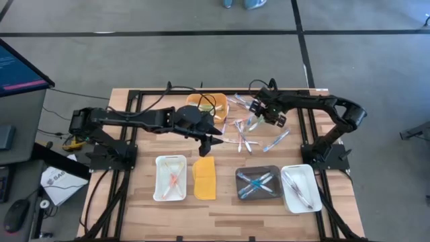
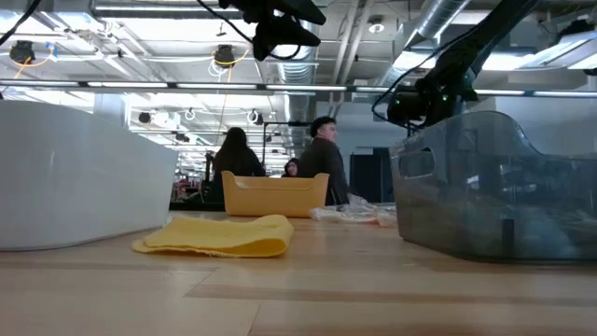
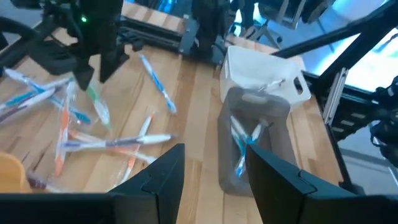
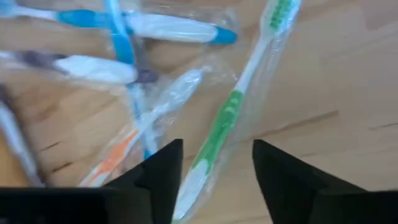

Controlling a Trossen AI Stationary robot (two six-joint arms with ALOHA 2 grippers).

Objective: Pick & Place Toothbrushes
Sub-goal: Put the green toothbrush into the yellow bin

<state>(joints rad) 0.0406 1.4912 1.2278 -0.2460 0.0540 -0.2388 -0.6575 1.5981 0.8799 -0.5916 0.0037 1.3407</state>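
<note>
Right gripper point(image 1: 267, 114) hangs over the loose pile of toothbrushes point(image 1: 245, 128) in the upper middle of the high view, fingers apart and nothing between them. In its wrist view a green brush point(image 4: 239, 102) runs from the upper right of the picture down into the gap between the two dark fingers, sealed in a clear wrapper. An orange brush point(image 4: 118, 155) lies just beside it, with blue brushes point(image 4: 155, 26) crossing along the top.

These look light and stiff, thin plastic handles. The wrappers are the catch: glossy film, probably slippery, and it overlaps neighbouring brushes, so a pinch on loose film could slide off or drag a second brush along. My call is to pinch mid-handle across the narrow width, where the green stem lies clear of the others, not at the bristle end.

Left gripper point(image 1: 213, 142) waits near the centre of the high view, just above the yellow cloth point(image 1: 205, 177), fingers apart and empty.

Along the bottom of the high view sit three trays: a white tray point(image 1: 170, 178) at left with orange brushes, a grey tray point(image 1: 259, 183) with blue ones, and another white tray point(image 1: 300, 188) at right with pale ones. Green brushes show in the orange tray at the back.
</note>
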